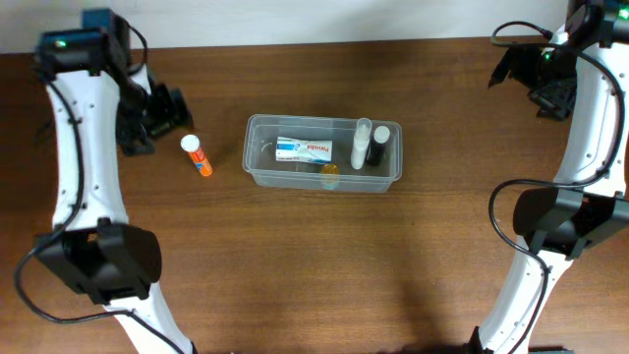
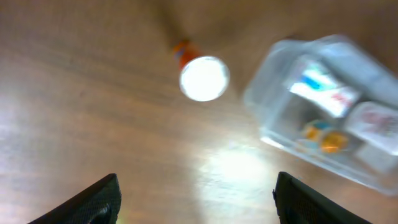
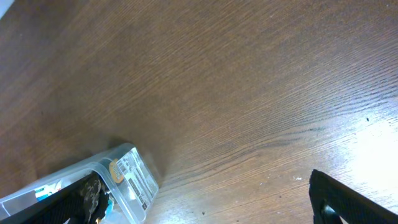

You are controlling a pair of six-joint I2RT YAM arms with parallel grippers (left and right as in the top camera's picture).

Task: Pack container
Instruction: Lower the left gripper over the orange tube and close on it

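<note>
The orange tube [image 1: 199, 157] stands between the container [image 1: 252, 149], at the table's [image 1: 314, 265] middle, and the open, empty left gripper [image 1: 165, 110], its white cap toward that nearer gripper, its long axis upright; the right gripper [image 1: 550, 95], open too, hangs well apart.

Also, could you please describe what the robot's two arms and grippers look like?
The left arm and right arm have white shells, bulky black joints, looping black cables and a green light each. The left gripper and right gripper are black.
</note>
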